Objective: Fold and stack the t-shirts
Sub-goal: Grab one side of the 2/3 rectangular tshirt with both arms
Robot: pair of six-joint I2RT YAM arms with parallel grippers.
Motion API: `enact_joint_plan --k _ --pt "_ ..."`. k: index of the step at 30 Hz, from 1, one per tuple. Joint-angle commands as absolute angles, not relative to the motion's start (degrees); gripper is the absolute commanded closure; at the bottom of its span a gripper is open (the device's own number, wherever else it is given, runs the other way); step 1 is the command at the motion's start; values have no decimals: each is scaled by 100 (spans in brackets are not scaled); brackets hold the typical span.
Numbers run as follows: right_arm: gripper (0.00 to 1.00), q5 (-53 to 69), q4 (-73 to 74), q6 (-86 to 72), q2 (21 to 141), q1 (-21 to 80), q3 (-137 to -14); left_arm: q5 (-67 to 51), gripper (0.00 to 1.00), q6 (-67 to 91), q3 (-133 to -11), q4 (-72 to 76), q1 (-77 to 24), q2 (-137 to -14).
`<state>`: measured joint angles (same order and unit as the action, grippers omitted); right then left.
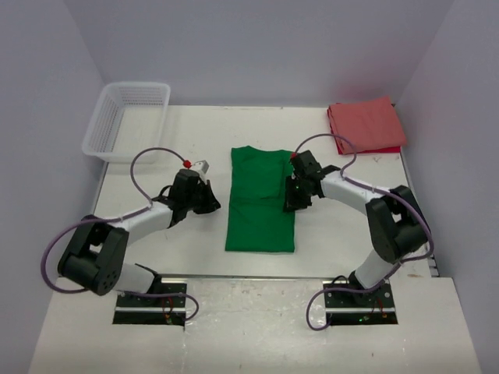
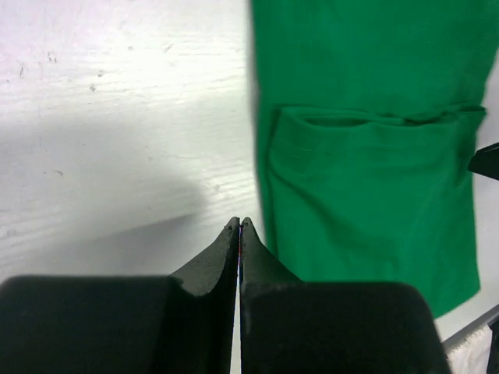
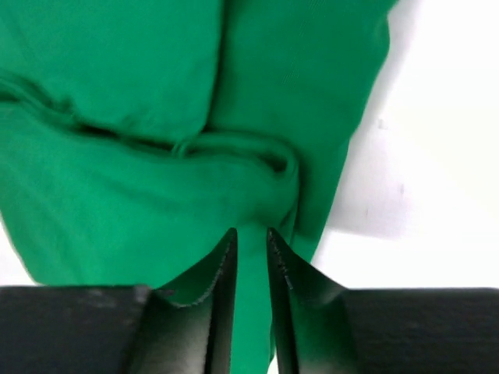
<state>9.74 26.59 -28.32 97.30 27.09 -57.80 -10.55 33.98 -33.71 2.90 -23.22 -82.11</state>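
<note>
The bright green t-shirt [image 1: 261, 202] lies in the middle of the table, folded into a long strip with a sleeve turned in over its upper part. My right gripper [image 1: 292, 204] hangs low over its right edge, jaws a narrow gap apart; in the right wrist view [image 3: 251, 232] green cloth [image 3: 156, 117] shows through the gap. To the left of the shirt, above bare table, my left gripper [image 1: 210, 201] is shut on nothing; its tips [image 2: 240, 222] meet beside the shirt's edge [image 2: 366, 156]. The salmon-red t-shirt [image 1: 364, 125] lies folded at the far right corner.
A white mesh basket [image 1: 136, 84] stands at the far left corner. Purple-grey walls close in the table on three sides. Bare white table [image 1: 156, 257] stretches to the left of the green shirt and in front of it.
</note>
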Motion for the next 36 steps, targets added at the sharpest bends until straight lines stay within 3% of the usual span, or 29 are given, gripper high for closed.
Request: enact_joint_plan --k 1,6,10,12,13,23,36 --pt "74 379 2750 -2899 8861 3014 -5731 -387 100 3375 -3410 -217 -2592 -7402" --pt "63 150 3059 -3348 7922 3357 -5180 -492 100 3428 -3358 -623 -2689 -6803" --pt "66 351 2813 -3972 6954 3384 -4291 -615 100 3463 -3226 -756 -2751 -6539" --pt "81 570 2506 -4183 6532 3471 -3695 -781 100 3506 -3129 -747 -2751 -6460" --pt "100 658 2435 -4453 6156 3506 -3544 -843 100 3524 -3103 -730 -2760 -6451" --pt "100 711 2083 -5071 5388 3709 -2444 -1424 100 3744 -2874 -281 -2830 -6653" --pt "100 362 2328 -5282 5406 4078 -2610 -1863 100 3955 -2830 421 -3014 -7154"
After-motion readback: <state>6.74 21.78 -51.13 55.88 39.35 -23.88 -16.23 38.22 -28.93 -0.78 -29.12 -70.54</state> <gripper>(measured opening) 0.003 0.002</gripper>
